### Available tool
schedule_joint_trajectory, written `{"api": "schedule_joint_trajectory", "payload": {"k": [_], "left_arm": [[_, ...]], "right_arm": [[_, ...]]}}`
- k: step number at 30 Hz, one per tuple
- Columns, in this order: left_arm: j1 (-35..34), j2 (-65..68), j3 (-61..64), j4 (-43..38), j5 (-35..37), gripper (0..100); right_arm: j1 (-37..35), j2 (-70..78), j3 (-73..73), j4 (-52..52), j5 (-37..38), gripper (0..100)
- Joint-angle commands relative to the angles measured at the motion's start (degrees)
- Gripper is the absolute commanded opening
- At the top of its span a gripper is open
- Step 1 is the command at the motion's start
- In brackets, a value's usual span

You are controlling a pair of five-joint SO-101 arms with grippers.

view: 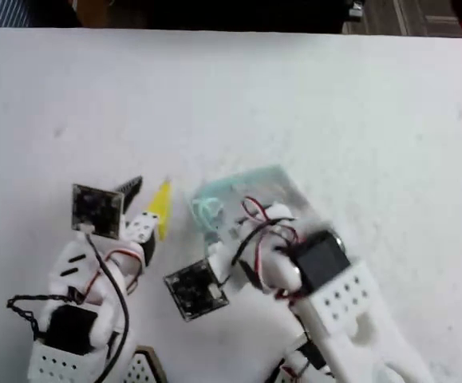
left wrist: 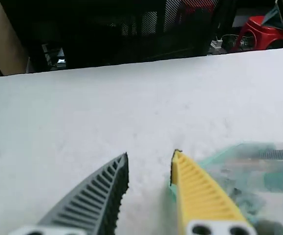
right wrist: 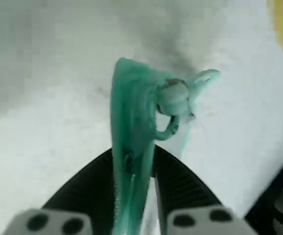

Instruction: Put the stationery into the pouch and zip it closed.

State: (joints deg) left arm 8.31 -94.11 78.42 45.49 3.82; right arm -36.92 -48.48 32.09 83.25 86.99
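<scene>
Closest to us, the right pincer [right wrist: 135,155] has its two black jaws drawn narrow on the teal zip edge [right wrist: 131,112] of the pouch [view: 266,180], with that band pinched between them. Just beyond the jaw tips sits the zip slider [right wrist: 173,95] with its ring pull, outside the grip.

In the high view this pincer is at the centre of the frame, on the pouch's lower-left end. The clear, teal-trimmed pouch stretches from there toward the upper right, partly under the arm.

To its left, the left pincer [view: 152,185] stands wide apart and holds nothing. Its grey finger [left wrist: 102,196] is on the far side from the pouch, and its yellow finger [left wrist: 200,196] is just beside the pouch's near corner; we cannot tell whether they touch.

Blurred teal shapes lie inside the pouch on the white table [view: 231,96]; we cannot tell whether they are the stationery.

We judge that zipping is the step in hand. The slider lies straight ahead of the right pincer along the zip line, and the left pincer, just to the side, is the free one nearest to it.
</scene>
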Motion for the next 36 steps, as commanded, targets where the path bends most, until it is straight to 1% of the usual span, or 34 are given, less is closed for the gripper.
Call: {"api": "schedule_joint_trajectory", "payload": {"k": [1,3,4,6,9,10,11,17,20,23,27,29,32,36], "left_arm": [[1.7,0.0,-0.5,-0.6,-0.6,16],[1.7,0.0,-0.5,-0.5,-0.6,16],[1.7,0.0,-0.5,-0.5,-0.6,16],[1.7,0.0,-0.5,-0.5,-0.5,16],[1.8,0.0,-0.5,-0.5,-0.5,16],[2.2,0.0,-0.5,-0.5,-0.5,16],[2.7,0.0,-0.5,-0.5,-0.6,16],[7.6,0.0,1.9,-1.8,-0.7,17],[9.9,0.0,3.4,-2.2,-1.3,21],[12.3,0.1,3.8,-1.8,-5.6,21],[16.7,0.1,5.5,-1.6,-10.1,21],[18.1,0.0,5.0,0.6,-12.3,21],[18.9,0.0,0.9,6.3,-13.8,21],[18.9,0.0,-4.5,13.3,-14.1,22]], "right_arm": [[-0.1,-4.3,5.4,-18.9,-7.4,1.7],[-0.7,-6.6,10.3,-23.2,-8.2,1.7],[-1.1,-8.0,12.7,-23.5,-6.9,1.7],[-1.8,-11.2,18.0,-22.2,-1.2,1.7],[-2.2,-17.0,24.9,-18.8,12.0,1.8],[-2.2,-18.9,26.2,-18.2,14.7,1.8],[-2.3,-20.6,27.0,-17.9,15.2,1.8],[-6.7,-26.9,27.4,-17.4,15.1,1.8],[-9.3,-28.4,26.5,-18.0,12.1,1.8],[-12.2,-29.8,24.7,-18.2,8.6,1.8],[-15.3,-31.4,21.5,-18.2,5.8,1.8],[-15.0,-31.5,20.3,-19.6,4.8,1.8],[-10.0,-31.4,20.8,-24.5,2.0,1.8],[-4.8,-31.4,24.1,-29.1,1.8,1.8]]}}
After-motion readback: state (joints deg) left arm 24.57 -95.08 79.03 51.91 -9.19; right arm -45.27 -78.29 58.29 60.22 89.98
